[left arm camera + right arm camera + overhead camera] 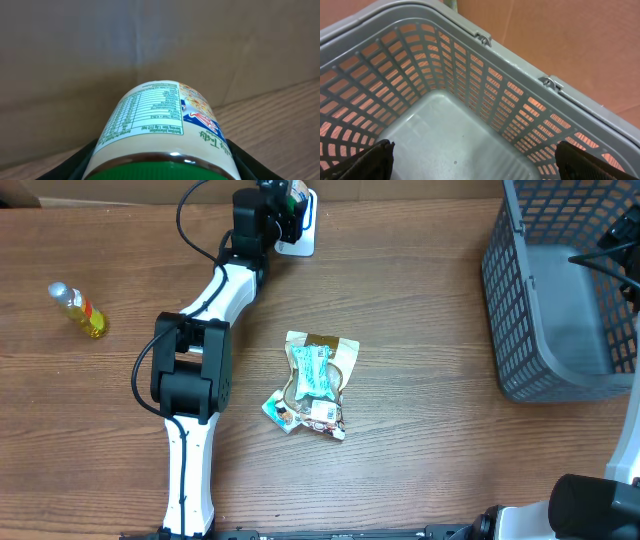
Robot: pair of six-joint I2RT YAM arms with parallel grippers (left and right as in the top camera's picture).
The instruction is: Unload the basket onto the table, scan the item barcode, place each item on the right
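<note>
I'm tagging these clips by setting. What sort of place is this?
Probably a mock shop checkout on a wooden table: a grey shopping basket, packaged snacks and a small bottle laid out, and a labelled jar in the left fingers.

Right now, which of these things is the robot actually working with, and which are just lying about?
In use: green-lidded jar, held in the left gripper; white device beside it, possibly the scanner.
Lying about: snack packets; small yellow bottle; grey basket, with the open right gripper over it.
</note>
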